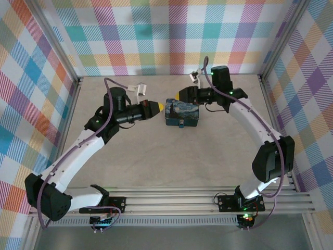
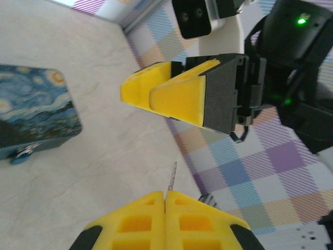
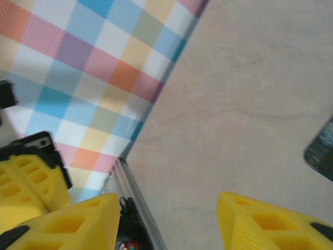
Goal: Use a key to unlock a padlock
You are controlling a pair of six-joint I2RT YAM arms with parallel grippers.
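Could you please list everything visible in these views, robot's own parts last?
Rectangular box printed with a starry-night painting: one, blue and yellow, mid-table near both grippers.
Small fitting: one, blue and silver, on the box's front; too small to identify.
Thin silver metal strip: one, sticking out of the left gripper, probably the key.
Table: one, beige.
Plaid walls: three, pastel, around the table.
Robot arms: two, white and black, left arm, right arm, near edge.
Grippers: two, yellow; left shut on the strip, right gripper open.
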